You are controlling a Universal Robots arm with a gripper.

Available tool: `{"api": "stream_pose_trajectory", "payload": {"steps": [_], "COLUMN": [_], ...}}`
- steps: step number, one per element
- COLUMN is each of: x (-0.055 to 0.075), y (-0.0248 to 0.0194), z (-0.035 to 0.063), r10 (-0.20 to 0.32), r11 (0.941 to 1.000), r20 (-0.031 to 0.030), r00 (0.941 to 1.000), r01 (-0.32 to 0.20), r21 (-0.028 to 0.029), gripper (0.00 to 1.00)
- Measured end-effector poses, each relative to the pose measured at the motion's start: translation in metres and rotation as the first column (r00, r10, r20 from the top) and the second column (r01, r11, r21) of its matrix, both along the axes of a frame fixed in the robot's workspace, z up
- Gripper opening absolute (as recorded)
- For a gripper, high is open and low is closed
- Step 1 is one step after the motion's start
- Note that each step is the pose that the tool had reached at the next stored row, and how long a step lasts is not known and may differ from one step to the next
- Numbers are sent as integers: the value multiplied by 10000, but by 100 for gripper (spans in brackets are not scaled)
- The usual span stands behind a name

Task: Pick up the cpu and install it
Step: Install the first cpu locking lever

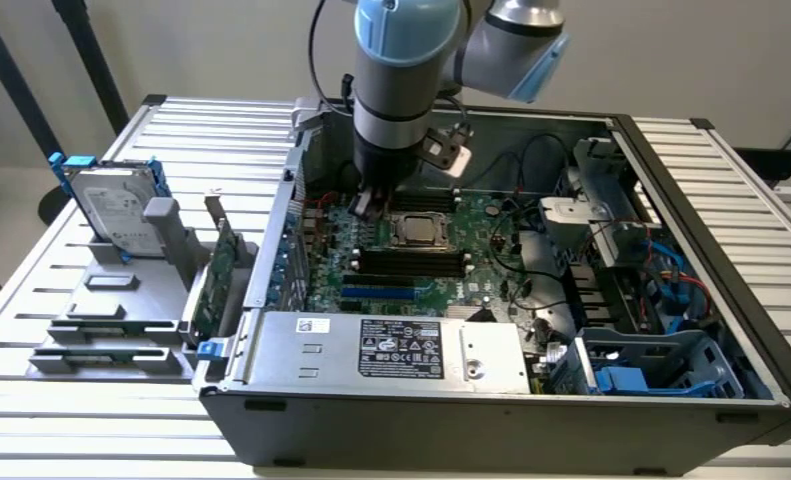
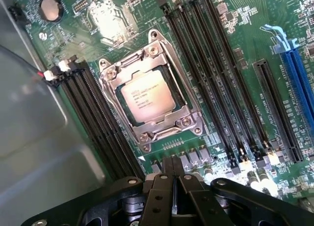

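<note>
Wrist view, cpu (image 2: 147, 96) seated in socket frame (image 2: 189, 123)

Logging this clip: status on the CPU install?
End effector shut, empty, above motherboard. CPU seated in socket frame. Nothing in the way.

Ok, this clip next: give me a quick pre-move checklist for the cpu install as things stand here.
1. cpu seated inside socket frame: ok.
2. cpu lying flat and square in the frame: ok, looks level.
3. gripper empty, fingers closed together: ok.
4. Gripper clear of the cpu, beside the socket over the motherboard: ok.
5. Socket frame latched down: cannot tell.
6. Memory slots next to the socket unobstructed: ok.
</note>
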State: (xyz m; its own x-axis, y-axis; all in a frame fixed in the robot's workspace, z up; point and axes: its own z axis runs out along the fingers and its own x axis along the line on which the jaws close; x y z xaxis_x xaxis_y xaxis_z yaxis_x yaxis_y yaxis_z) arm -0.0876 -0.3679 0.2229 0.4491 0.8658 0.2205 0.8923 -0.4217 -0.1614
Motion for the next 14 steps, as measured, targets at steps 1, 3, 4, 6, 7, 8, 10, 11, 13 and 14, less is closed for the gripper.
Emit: {"api": "stream_pose_trajectory", "payload": {"steps": [1,3,4,6,7,8,10,11,13,14], "x": [0,0,0,0,0,0,0,0,0,0], "y": [2,7,8,10,10,11,14,15,22,28], "z": [16,50,66,94,106,113,125,129,131,131], "r10": [90,274,360,516,594,664,802,872,1009,1069], "r11": [10000,9996,9993,9984,9978,9971,9956,9948,9931,9923], "r20": [0,2,4,8,12,20,43,59,115,154], "r00": [10000,9996,9994,9987,9982,9978,9968,9962,9948,9941], "r01": [-90,-274,-359,-516,-593,-662,-799,-868,-1000,-1057], "r21": [-31,-102,-141,-239,-303,-365,-486,-538,-610,-645], "gripper": [11,11,11,11,11,11,11,11,11,11]}}
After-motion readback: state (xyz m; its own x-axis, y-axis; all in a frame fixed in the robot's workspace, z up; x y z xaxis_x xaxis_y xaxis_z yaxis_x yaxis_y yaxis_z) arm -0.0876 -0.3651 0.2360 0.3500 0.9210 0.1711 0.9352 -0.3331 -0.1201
